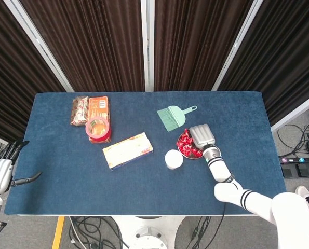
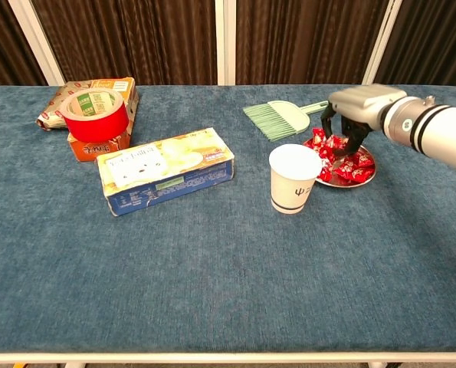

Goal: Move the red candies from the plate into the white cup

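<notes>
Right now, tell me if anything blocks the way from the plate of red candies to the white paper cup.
Nothing visible does. The white paper cup stands open-topped just left of the round plate of red wrapped candies, bare blue cloth between. The right hand is over the candies.

One cup [image 2: 293, 179], one plate [image 2: 365, 175], one brush [image 2: 283, 118], one tape roll [image 2: 95, 113], perhaps three boxes [image 2: 165, 169].

Cup [image 2: 293, 179]: one dark mark resembling "ψ" above a dark band. Box [image 2: 165, 169], packets [image 2: 97, 84], tape roll [image 2: 95, 113]: printing present, illegible.
</notes>
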Robot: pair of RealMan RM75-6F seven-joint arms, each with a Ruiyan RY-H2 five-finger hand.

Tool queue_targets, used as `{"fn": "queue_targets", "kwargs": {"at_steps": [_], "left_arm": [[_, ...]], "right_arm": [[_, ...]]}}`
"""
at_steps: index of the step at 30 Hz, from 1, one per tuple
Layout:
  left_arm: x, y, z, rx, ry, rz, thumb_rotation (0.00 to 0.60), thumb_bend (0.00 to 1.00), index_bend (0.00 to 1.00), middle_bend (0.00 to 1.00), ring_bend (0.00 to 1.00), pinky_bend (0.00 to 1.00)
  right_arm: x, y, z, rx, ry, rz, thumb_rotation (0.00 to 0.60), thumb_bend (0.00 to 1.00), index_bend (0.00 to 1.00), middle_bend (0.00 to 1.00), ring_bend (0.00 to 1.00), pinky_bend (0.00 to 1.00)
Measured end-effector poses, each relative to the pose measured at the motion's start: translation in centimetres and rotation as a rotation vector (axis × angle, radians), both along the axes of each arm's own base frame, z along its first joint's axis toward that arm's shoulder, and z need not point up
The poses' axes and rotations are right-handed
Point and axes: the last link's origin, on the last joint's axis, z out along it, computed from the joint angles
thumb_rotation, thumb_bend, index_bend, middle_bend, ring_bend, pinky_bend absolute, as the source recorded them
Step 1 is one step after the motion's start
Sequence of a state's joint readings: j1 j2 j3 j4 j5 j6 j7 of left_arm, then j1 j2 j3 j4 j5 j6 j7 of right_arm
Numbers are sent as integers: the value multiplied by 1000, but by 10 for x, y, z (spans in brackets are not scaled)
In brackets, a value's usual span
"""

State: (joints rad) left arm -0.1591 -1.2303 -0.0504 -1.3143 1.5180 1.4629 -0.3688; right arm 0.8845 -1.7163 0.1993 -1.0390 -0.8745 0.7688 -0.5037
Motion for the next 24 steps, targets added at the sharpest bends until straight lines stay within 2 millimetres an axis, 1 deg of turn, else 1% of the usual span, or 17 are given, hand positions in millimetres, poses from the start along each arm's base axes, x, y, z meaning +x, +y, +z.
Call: {"fn": "queue_targets", "kwargs": {"at_steps": [6, 10, 14, 18, 21, 24], "left_arm": [[1, 1, -1, 0, -3, -5, 276, 128, 166, 155, 99, 203], [2, 0, 0, 1, -1, -5, 273, 127, 166, 155, 99, 204], [2, 0, 1, 6, 3, -4, 273, 127, 166, 155, 99, 203], [2, 0, 2, 9, 12, -4, 275, 128, 166, 155, 99, 203], [2, -1, 2, 9, 15, -4, 272, 128, 166, 155, 99, 204], [3, -1, 2, 8, 23, -4, 273, 128, 166, 155, 99, 203]], "right_arm": [[19, 3, 17, -37, -35, 69, 600, 355, 652, 1000, 1000, 1000], [34, 11, 28, -44, -63, 119, 600, 355, 652, 1000, 1000, 1000], [55, 25, 37, -44, -89, 192, 600, 358, 652, 1000, 1000, 1000], [73, 41, 41, -36, -109, 258, 600, 375, 657, 1000, 1000, 1000], [81, 55, 41, -21, -112, 291, 600, 376, 658, 1000, 1000, 1000], [83, 67, 40, 1, -104, 306, 600, 375, 659, 1000, 1000, 1000]]}}
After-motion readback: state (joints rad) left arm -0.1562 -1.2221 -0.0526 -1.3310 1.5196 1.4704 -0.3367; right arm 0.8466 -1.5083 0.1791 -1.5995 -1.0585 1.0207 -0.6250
